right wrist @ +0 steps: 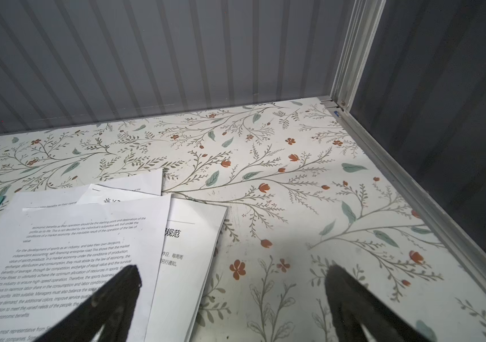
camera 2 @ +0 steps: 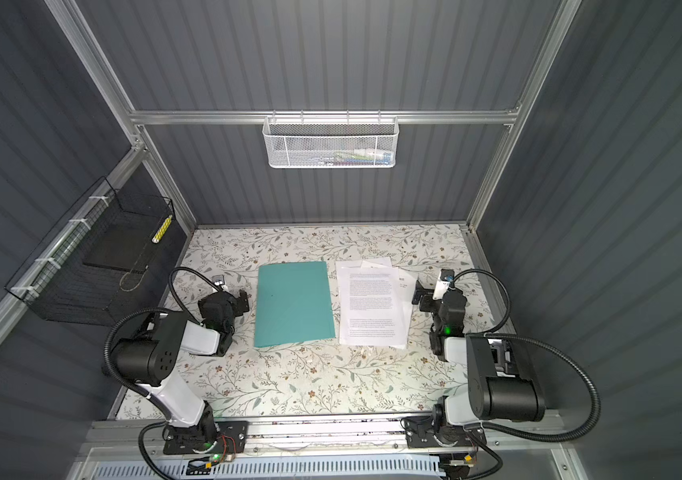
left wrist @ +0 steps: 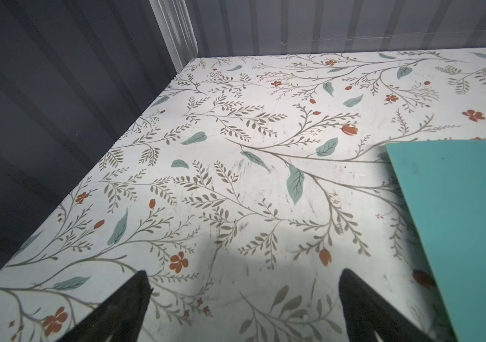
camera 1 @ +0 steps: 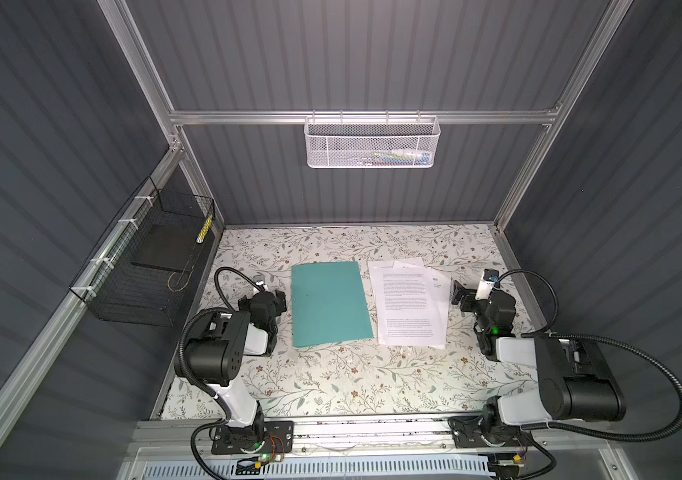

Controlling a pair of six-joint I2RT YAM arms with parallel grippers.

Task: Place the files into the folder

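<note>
Closed thin teal-green folder lies flat mid floral-patterned tabletop. The loose white printed paper files are fanned just beside it at its 3 o'clock. At the folder's 9 o'clock is the left tool, at the files' 3 o'clock the right tool; both are released, spread wide and empty.

The floral table carries a closed teal folder and — just beside it — overlapping printed files

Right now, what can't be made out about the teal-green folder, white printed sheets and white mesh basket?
Thin teal-green folder: closed in both top views; cover hides its inside.
Loose white printed paper sheets: overlapping in both top views; count unclear.
White mesh wall basket: contents too small behind mesh in both top views.
</note>
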